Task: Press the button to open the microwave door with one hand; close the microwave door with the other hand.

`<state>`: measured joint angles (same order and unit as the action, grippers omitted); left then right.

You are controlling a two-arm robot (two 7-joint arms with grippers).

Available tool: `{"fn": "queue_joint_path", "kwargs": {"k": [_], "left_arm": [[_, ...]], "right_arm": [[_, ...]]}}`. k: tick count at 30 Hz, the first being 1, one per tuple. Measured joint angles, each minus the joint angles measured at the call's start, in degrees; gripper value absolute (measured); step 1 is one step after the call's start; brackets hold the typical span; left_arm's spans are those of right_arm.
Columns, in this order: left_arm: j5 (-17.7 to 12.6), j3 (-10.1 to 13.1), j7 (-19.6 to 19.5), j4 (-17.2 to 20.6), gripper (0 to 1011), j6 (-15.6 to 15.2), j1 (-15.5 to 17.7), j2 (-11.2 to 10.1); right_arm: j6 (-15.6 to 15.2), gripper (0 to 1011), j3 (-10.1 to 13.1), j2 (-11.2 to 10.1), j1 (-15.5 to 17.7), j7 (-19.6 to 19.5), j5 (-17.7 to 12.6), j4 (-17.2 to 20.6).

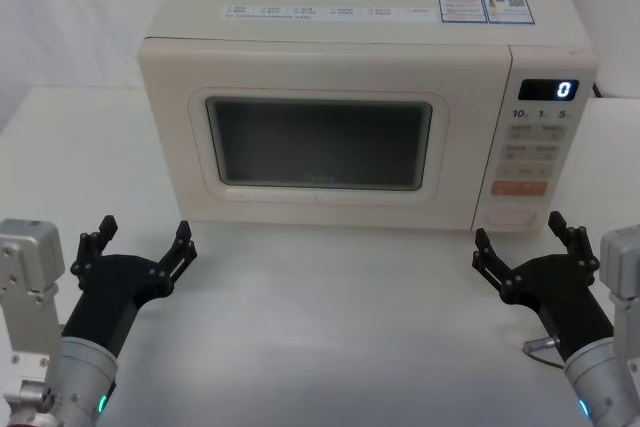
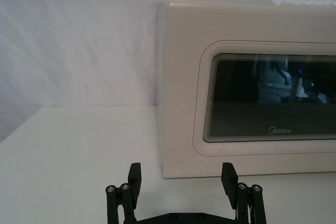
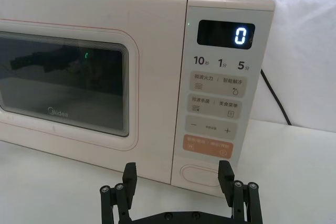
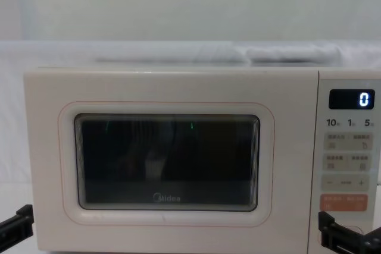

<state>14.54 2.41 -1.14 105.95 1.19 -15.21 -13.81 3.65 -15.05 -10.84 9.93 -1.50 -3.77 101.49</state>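
The microwave door (image 1: 320, 132) is shut in front of me, its dark window flush with the cream body, and the microwave stands on the white worktop (image 1: 330, 317). My left pincer (image 1: 140, 247) hovers low over the worktop near the door's lower left corner, fingers spread wide with nothing between them; from my left wrist I see both fingertips (image 2: 135, 174) apart and short of the door's bottom edge. My right pincer (image 1: 528, 242) sits just before the narrow control panel (image 3: 220, 87), also spread and holding nothing. The button (image 3: 202, 176), the blank cream oblong at the bottom of that panel, lies directly beyond the gap between my right fingers, just under the orange key (image 3: 207, 145); I am close to it but not touching. The display (image 3: 226, 35) above shows a lit zero. From my chest both pincers show at the lower corners, either side of the microwave's front.
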Motion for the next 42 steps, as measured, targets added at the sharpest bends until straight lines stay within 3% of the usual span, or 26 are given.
{"fn": "queue_joint_path", "kwargs": {"k": [42], "left_arm": [[0.0,0.0,0.0,0.0,1001,0.0,0.0,0.0]], "right_arm": [[0.0,993,0.0,0.0,0.0,0.0,0.0,0.0]]}}
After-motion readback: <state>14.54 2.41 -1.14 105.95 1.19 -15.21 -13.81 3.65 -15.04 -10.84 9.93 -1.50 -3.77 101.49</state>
